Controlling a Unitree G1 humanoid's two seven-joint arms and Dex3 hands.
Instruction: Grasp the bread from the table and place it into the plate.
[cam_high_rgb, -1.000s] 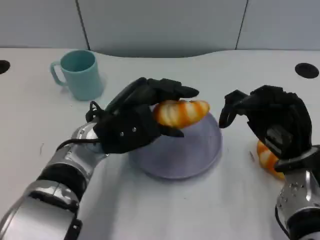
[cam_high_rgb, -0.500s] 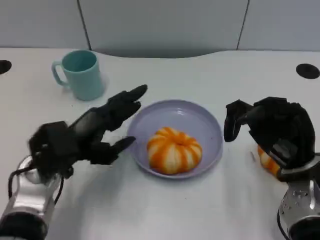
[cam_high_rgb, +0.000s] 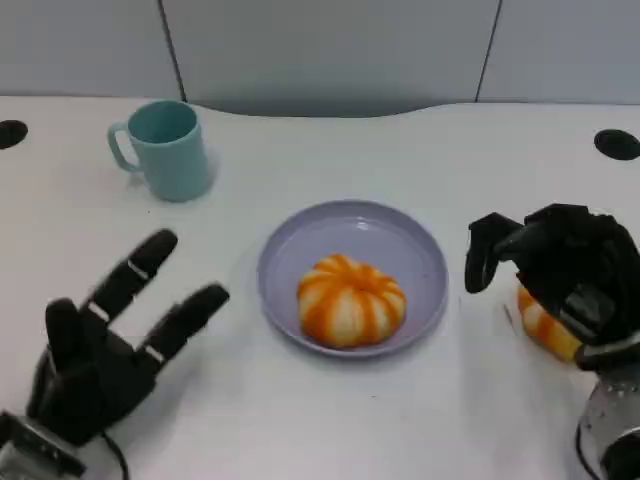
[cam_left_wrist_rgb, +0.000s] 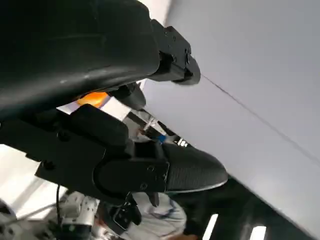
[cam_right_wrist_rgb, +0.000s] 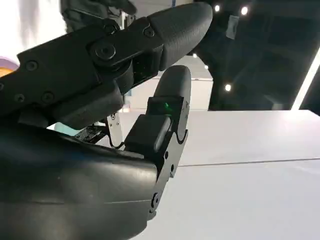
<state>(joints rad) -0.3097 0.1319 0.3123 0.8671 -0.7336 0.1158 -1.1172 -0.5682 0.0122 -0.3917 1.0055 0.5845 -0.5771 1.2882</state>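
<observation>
One bread sits in the purple plate, lying ahead of the left hand and off to that hand's right, well apart from it. The left hand is empty, held well above the table, fingers spread and pointing up toward the plate and the teal mug beyond.

The second bread is what the coming move turns on — it lies on the table just beside the plate's rim, directly under and slightly behind the right hand, partly hidden by it. That makes the right hand far the nearer of the two. Its fingers are curled well above the table, off to the left of the bread, not touching it. The visible part of the bread is rounded, so its long axis is hard to judge.

From this hand, the plate lies immediately to its left — a short sideways carry, by my judgement.
</observation>
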